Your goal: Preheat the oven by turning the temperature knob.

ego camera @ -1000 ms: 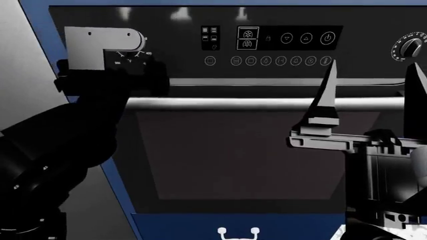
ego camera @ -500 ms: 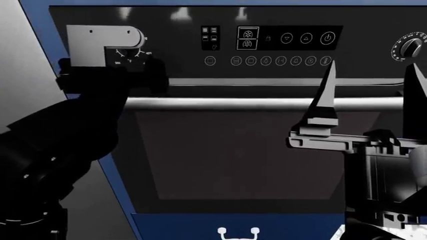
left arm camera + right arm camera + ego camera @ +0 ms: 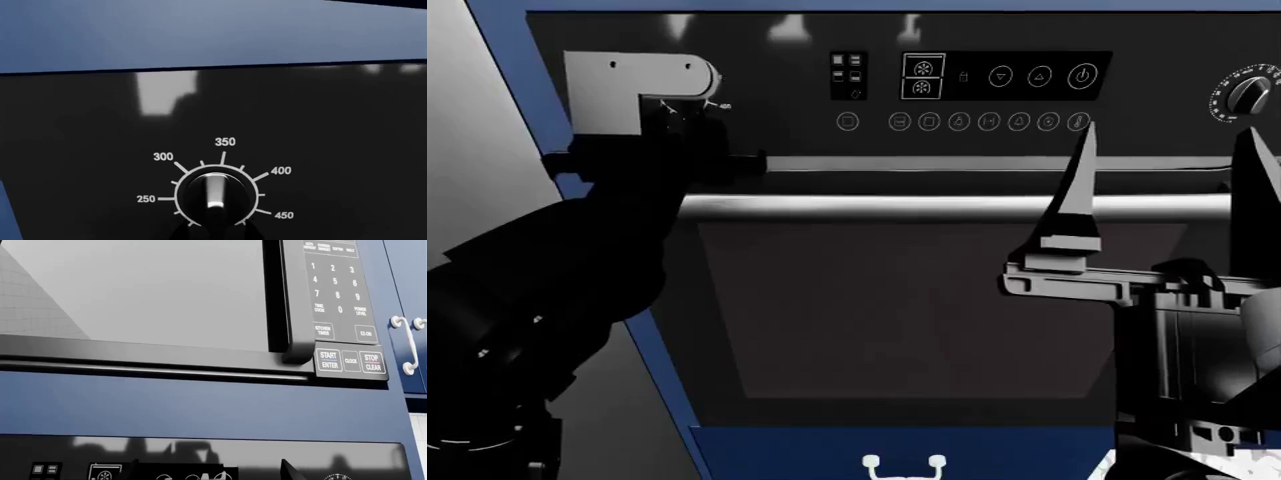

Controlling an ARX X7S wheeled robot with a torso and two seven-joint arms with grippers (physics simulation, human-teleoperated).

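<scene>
The oven fills the head view, black with a dark glass door and a silver bar handle. The temperature knob shows close up in the left wrist view, ringed by numerals 250 to 450, its silver pointer upright between 300 and 350. My left gripper is open right at it, with dark fingertips on either side of the knob's lower rim. In the head view the left gripper covers the knob. My right gripper hangs open before the handle's right end, holding nothing.
A second knob ringed by ticks sits at the panel's right end. The digital button panel lies between the knobs. A microwave with keypad is mounted above, with blue cabinet fronts around and a blue drawer below.
My left gripper has pushed in toward the oven panel, now covering the numerals that showed beside it before. The right arm has not moved.
</scene>
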